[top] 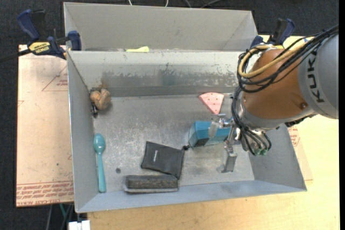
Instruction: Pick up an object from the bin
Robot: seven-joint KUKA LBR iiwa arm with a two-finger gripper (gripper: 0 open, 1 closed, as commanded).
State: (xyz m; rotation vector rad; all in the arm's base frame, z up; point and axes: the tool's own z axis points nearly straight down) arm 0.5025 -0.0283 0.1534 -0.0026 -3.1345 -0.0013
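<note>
My gripper (229, 162) hangs low over the bin's right side, below the arm's orange cover. Just to its left a small blue box-like thing (201, 133) lies on the floor, close to the gripper but apart from its lowest tip. A pink triangular piece (212, 100) lies behind it near the back wall. Left of the blue thing a black flat pouch (161, 159) lies tilted on the floor.
A grey oblong block (151, 184) lies along the front wall. A teal spoon (99, 162) lies by the left wall, with a tan lumpy thing (100, 97) in the back left corner. A yellow scrap (137, 49) rests on the back ledge.
</note>
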